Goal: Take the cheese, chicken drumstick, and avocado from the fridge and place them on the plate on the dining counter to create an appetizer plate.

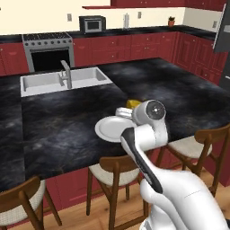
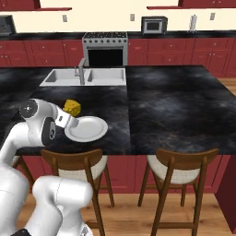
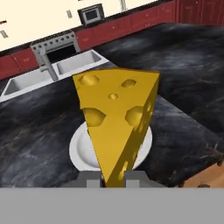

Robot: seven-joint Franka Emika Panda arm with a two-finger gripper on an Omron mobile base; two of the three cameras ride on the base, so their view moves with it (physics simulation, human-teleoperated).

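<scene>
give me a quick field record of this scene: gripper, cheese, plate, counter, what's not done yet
gripper: shut on the cheese, held above the plate
cheese: yellow wedge with holes, clamped at its narrow end, not yet set down
plate: white, round, bare, near the counter's front edge
dining counter: black marbled top, sink set into its far side
chairs: wooden with cream seats, tucked along the front
not done: cheese not released; drumstick and avocado not on the plate

I see the plate lying on the tabletop near its front edge, chairs tucked below. My fingers hold the cheese above the plate. The sink sits behind, the stove farther back.
</scene>
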